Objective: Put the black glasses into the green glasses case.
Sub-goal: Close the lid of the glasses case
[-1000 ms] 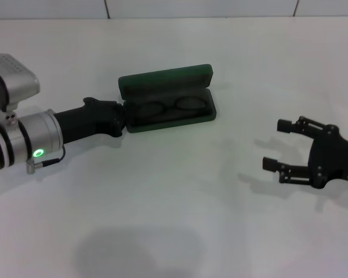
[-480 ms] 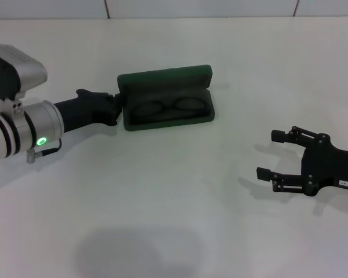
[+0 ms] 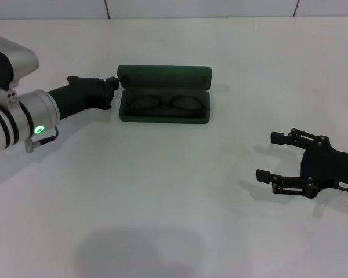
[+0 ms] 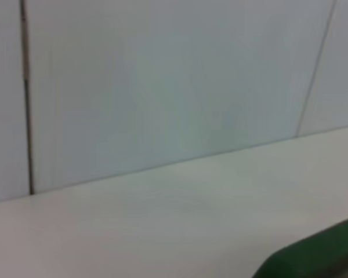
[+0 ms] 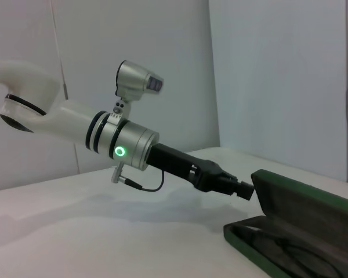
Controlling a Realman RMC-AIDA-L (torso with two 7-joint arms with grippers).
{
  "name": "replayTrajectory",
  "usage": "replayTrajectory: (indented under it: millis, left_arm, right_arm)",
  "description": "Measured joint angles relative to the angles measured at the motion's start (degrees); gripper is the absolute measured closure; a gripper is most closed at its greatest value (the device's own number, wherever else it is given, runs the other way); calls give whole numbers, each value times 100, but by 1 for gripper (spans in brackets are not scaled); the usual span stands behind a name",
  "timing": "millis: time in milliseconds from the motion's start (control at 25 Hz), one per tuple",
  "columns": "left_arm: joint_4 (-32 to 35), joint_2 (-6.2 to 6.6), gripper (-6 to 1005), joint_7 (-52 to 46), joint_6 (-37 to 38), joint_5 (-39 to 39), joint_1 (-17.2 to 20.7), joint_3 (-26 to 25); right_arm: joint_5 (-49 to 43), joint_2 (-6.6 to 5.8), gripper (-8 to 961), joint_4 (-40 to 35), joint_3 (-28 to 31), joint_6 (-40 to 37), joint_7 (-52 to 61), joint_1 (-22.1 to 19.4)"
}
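Already the black glasses [image 3: 164, 104] lie inside the open green glasses case [image 3: 164, 77], long axis crosswise, just beyond the left gripper [image 3: 111, 88] at the lid's end, its fingers' spread unclear, while the wide-open right gripper [image 3: 271, 155] sits well apart.

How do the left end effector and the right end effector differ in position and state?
The left end effector is at the left end of the green glasses case, close by its open lid; the right end effector is far from the case, low over bare table. The right end effector's fingers are spread apart; the left one's fingers cannot be made out. Both are black, and neither holds the black glasses, which lie inside the case.
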Motion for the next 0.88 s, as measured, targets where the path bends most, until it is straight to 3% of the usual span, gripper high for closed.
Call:
replayTrajectory:
  millis: [280,440,520,600,880]
  left_arm:
    - [15,9,984,-223,31,-8,55,0]
    - [264,83,984,-1518,486,260,229,6]
    - [616,102,984,-2230,858,379,415,8]
    - [1147,33,984,-2637,1140,411,615,67]
    - [3158,-9,983,-4923,1007,686,898,1290]
  right_arm:
    - [28,0,67,1,0,18,-2,3]
    - [42,0,67,1,5,49,-8,7]
    - [47,0,67,1,5,93,-9,8]
    - [51,0,67,3,1,153,-9,10]
    - [52,0,67,15,0,235,-9,9]
